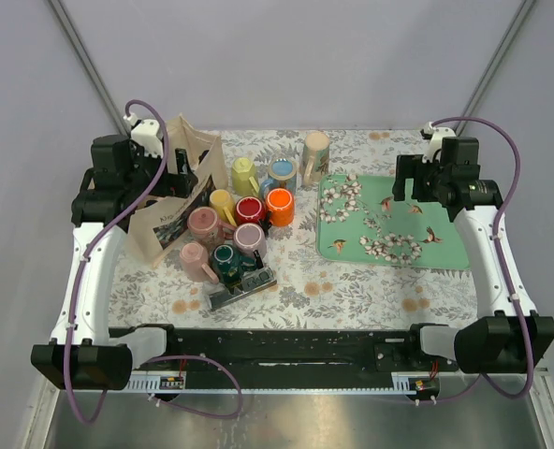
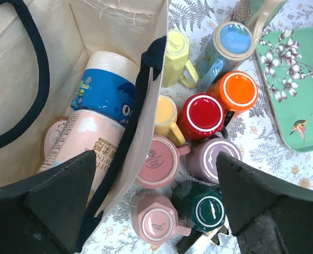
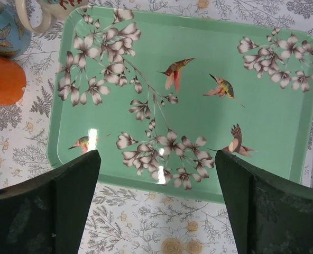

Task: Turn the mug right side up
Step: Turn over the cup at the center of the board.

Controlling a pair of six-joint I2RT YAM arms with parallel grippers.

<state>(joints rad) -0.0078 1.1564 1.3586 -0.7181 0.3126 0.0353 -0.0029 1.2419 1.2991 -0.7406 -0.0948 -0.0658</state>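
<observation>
Mug (image 2: 201, 116), red, sits base-up: probably hard, slick, brittle ceramic, fairly light; best pinched across its wall. Left hand (image 2: 155, 174) and right hand (image 3: 156, 159) hang spread, empty.

Ten mugs sit on the table (image 1: 352, 281): one lime mug (image 2: 173, 52), one blue mug (image 2: 233, 42), one cream mug (image 1: 315, 154), one orange mug (image 2: 238, 90), one red mug (image 2: 201, 114), one yellow mug (image 2: 164, 112), one lilac mug (image 2: 213, 159), one dark green mug (image 2: 203, 209), and two pink ones, the round pink mug (image 2: 156, 161) and the faceted pink mug (image 2: 156, 221). There is one green tray (image 3: 199, 63), one dark flat item (image 1: 242, 285), and one canvas bag (image 2: 114, 32) showing at least two packets, the blue-and-white packet (image 2: 111, 84) and the pink packet (image 2: 88, 143). Two grippers are in view, the left gripper (image 2: 156, 156) and the right gripper (image 3: 156, 153).
</observation>
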